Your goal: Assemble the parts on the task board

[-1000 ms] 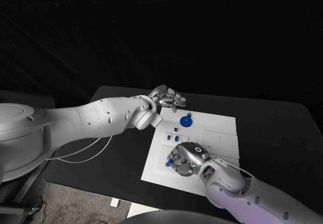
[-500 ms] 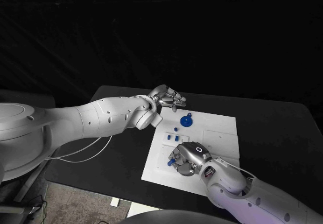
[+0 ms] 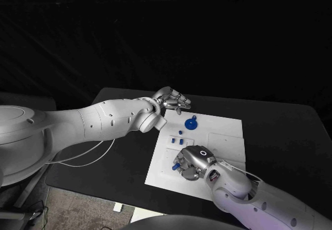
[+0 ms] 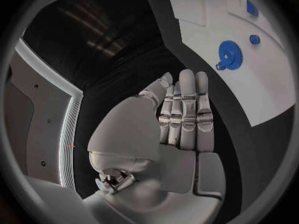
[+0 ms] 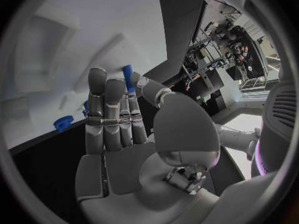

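Observation:
The white task board (image 3: 222, 143) lies in the middle of the black table. On it a blue gear (image 3: 191, 125) sits near the far left corner, seen too in the left wrist view (image 4: 229, 51), with a small blue round part (image 3: 180, 132) beside it. Two small blue pieces (image 3: 178, 141) stand lower down. My right hand (image 3: 193, 163) rests over the board's near left part and pinches a small blue part (image 5: 127, 76) between thumb and a finger. My left hand (image 3: 173, 101) hovers off the board's far left corner, fingers straight and holding nothing (image 4: 184, 112).
Black tabletop (image 3: 283, 139) surrounds the board on every side. A white cable (image 3: 90, 155) loops over the table's left edge. Shallow square recesses (image 3: 225, 142) mark the board's right half. Another blue part (image 5: 62, 122) sits on the board beyond my right fingers.

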